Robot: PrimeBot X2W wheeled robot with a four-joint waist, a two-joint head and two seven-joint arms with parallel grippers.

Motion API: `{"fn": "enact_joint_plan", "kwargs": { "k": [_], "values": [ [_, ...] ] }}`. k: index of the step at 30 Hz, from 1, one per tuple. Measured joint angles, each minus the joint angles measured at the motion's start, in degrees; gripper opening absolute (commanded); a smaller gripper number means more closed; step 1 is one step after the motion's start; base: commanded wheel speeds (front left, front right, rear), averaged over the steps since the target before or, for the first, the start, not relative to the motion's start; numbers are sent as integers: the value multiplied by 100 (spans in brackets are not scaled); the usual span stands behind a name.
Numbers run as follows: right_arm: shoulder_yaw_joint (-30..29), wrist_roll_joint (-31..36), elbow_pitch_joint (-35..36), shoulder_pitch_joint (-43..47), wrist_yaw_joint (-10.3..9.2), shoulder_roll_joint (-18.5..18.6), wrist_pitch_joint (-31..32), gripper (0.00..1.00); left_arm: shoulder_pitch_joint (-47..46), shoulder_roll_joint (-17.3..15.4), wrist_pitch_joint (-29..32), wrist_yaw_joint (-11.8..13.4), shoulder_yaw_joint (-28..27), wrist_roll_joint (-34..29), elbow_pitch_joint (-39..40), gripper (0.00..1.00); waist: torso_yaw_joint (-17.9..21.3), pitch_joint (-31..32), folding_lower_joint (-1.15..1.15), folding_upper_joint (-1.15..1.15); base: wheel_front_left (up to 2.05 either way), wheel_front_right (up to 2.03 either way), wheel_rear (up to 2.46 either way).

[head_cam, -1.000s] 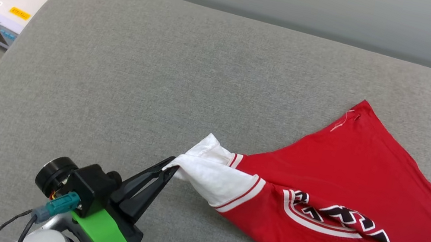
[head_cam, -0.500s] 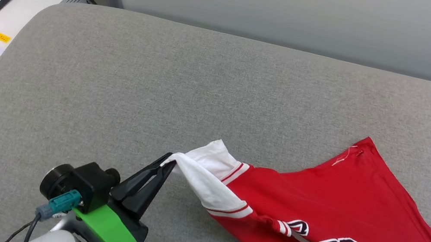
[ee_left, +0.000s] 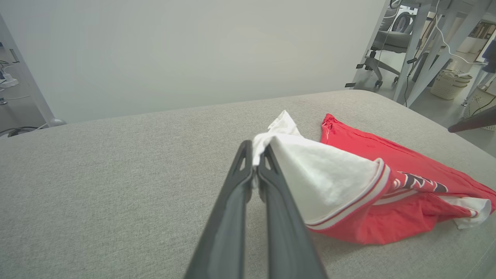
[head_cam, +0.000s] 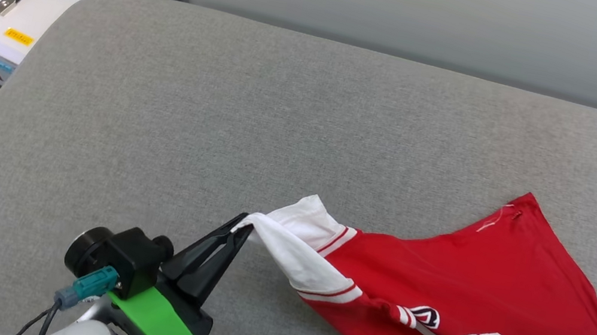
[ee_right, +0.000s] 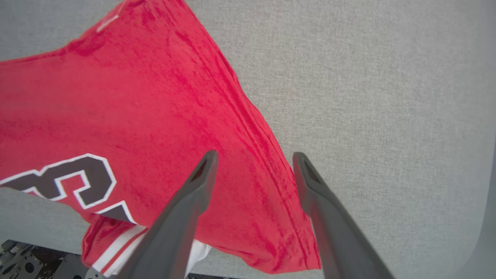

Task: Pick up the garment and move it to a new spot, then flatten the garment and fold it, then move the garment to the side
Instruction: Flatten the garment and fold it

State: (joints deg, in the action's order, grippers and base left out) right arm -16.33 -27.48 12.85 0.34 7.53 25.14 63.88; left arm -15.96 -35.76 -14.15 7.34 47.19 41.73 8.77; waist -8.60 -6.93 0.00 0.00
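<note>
The right gripper has opened and risen since the earlier frame. The whole head view has slid a little, so that's the camera, and the left gripper (head_cam: 243, 230) still has its fingers clamped together on the tip of the white sleeve (head_cam: 298, 243) at lower centre. The garment (head_cam: 467, 281) trails off to the lower right across the grey cushion (head_cam: 283, 116), mostly lying flat. In the right wrist view the right gripper (ee_right: 254, 159) has its fingers apart, poised over the red side seam (ee_right: 267, 155) and gripping nothing. The shirt looks light, soft and floppy, so it'll probably drag and bunch rather than slide as one sheet. The doubled bits should grip best, meaning the striped trim (head_cam: 343, 242) or the hem corner (head_cam: 526, 199).
</note>
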Motion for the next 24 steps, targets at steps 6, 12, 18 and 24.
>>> {"fn": "enact_joint_plan", "kwargs": {
  "k": [6, 12, 18, 24],
  "values": [
    [700, -104, 156, -930, 0, 288, 138, 100, -96, 2, 3, -54, 45, -94, 186, 0, -167, -207, 0, 0, 0, 0, 0],
    [1298, 80, -476, -1803, 0, 431, 211, 100, -281, 56, 9, -101, 79, -159, 352, 0, -404, -493, 0, 0, 0, 0, 0],
    [1612, 300, -1355, -2469, 0, 592, 164, 100, -432, 208, 8, -186, 133, -297, 401, 0, -705, -797, 0, 0, 0, 0, 0],
    [1835, 535, -2084, -2778, 0, 619, 89, 100, -502, 338, 5, -278, 204, -346, 342, 0, -1012, -1057, 0, 0, 0, 0, 0]
  ]
}}
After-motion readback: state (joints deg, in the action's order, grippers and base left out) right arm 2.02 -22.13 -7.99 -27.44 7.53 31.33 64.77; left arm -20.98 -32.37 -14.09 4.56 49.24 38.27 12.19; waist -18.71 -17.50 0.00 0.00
